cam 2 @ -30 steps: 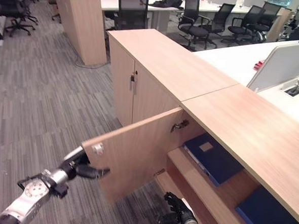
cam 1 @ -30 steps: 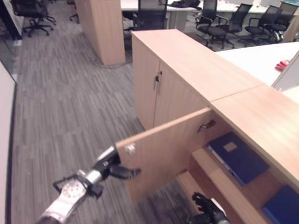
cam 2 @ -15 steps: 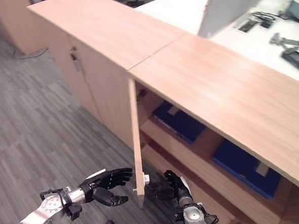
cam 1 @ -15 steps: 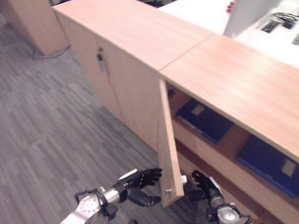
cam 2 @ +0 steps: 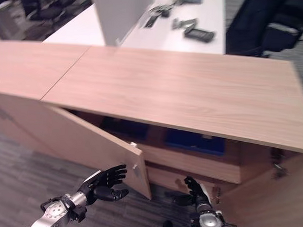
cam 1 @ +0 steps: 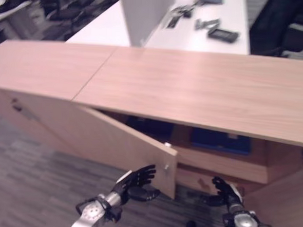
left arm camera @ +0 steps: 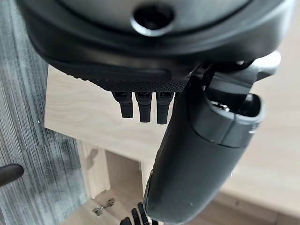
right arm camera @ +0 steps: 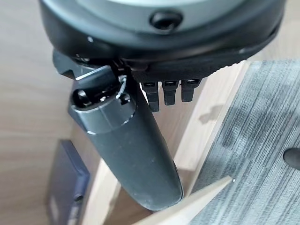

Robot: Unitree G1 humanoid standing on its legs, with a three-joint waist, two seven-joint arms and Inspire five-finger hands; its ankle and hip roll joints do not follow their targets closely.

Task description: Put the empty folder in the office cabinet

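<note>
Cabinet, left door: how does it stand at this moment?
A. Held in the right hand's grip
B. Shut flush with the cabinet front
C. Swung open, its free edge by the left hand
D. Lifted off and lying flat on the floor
C: the cabinet door stands swung out, with the left hand, fingers straight, at its free edge, and blue folders show on the shelf inside.

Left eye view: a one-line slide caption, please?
Both hands open beside the half-open cabinet door, blue folder lying on the shelf inside.

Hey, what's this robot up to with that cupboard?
It is standing at an office cabinet with both doors swung open. Its left hand, fingers spread, is at the left door's free edge; its right hand is held open low before the shelves. Blue folders already lie on the shelf inside. Neither hand holds anything.
</note>
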